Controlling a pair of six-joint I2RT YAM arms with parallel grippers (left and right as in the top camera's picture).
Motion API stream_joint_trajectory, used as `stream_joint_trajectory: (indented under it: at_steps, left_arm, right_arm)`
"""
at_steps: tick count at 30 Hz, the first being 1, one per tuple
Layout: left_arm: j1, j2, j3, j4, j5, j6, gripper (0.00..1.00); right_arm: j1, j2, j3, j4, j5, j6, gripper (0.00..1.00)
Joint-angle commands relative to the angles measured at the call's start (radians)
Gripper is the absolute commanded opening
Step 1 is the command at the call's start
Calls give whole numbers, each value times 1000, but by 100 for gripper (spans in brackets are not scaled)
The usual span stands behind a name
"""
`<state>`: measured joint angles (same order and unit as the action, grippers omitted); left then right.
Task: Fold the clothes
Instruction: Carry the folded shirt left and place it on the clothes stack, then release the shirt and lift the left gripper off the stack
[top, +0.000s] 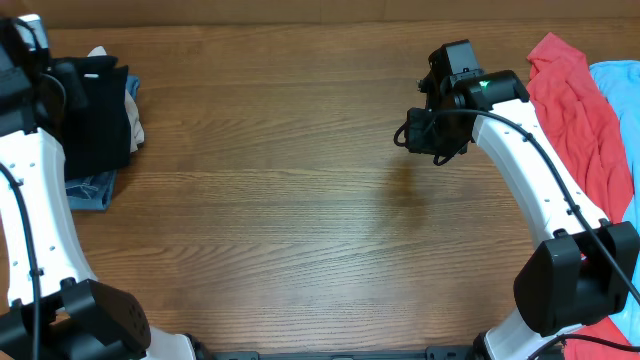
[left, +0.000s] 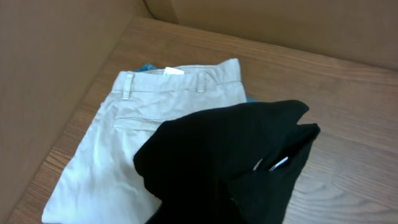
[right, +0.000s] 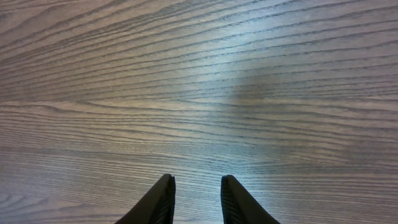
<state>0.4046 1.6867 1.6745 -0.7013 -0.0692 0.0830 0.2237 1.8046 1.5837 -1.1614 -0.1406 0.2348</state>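
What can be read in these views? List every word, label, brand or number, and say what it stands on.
No text is legible in any view.
Small white tag on the black soft-fabric garment: too small to read.
White label at the waistband of the beige folded trousers: blurred, unreadable.

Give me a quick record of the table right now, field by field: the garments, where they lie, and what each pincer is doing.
task garment: black garment, bunched, not folded flat
lies on: beige trousers, with blue denim underneath, left side of the table
left pincer: shut, fingers hidden in black fabric, apparently gripping it
right pincer: open, empty, over bare wood
other clothes: red garment and light blue garment, right edge
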Motion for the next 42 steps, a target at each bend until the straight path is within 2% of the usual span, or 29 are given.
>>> stream_joint_trajectory:
  at_steps: [1,16,24,25,27,28,29,30,31,34,42]
  left_arm:
    - [25,41,24,27,41,18,4]
    - [110,186,24,233,40,19,4]
    - [139,273,24,295,31,18,4]
    - [148,284,24,303,30,14,9]
    - [165,295,24,309,29,13,29]
    - [177,301,24,315,29,-2,31]
    - [188,305,24,317,29,-17,43]
    - [203,310,24,316,29,-48,76]
    - [216,313,24,312,29,-79,100]
    - [260,314,24,260,62,-184,100]
    - [270,261,24,177,214,-192,100]
  right_arm:
    - [-3,-9,14,2,9,-7,28]
    - [-3,-9,14,-8,9,-2,28]
    - [-3,-9,14,-16,9,1,28]
    - [-3,-9,14,-16,9,1,28]
    - [-3,-9,14,-16,8,1,28]
    - [-3,-9,14,-16,8,1,28]
    - [-3,-9,14,-19,8,1,28]
    - [-3,-9,14,-21,8,1,28]
    - [-3,-9,14,-23,8,1,28]
    - [-3,-9,14,-23,8,1,28]
    - [-3,-9,14,-23,9,0,29]
